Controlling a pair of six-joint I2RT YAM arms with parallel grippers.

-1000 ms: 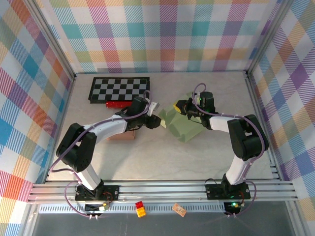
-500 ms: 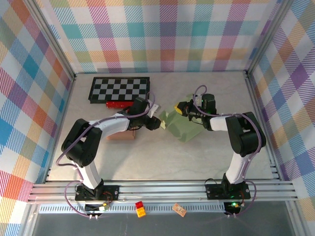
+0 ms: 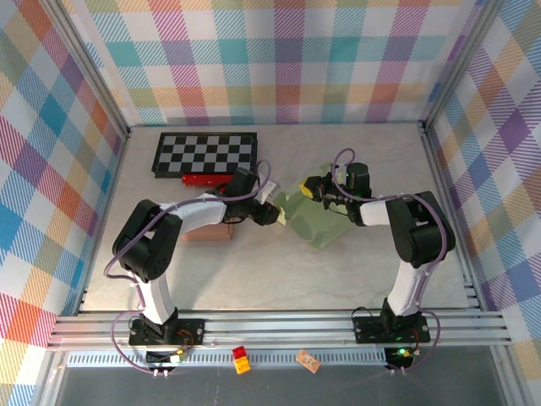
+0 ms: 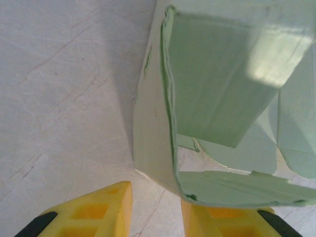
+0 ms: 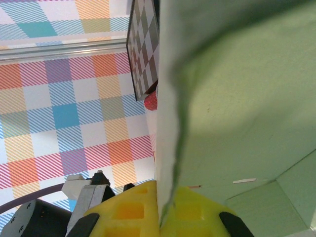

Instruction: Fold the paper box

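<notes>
While the right jaws pinch shut on one wall of the green paper box, steadying it on the worktop between both arms, the left jaws (parted, not visibly clamping) straddle the opposite wall's corner, seemingly to crease it.
</notes>
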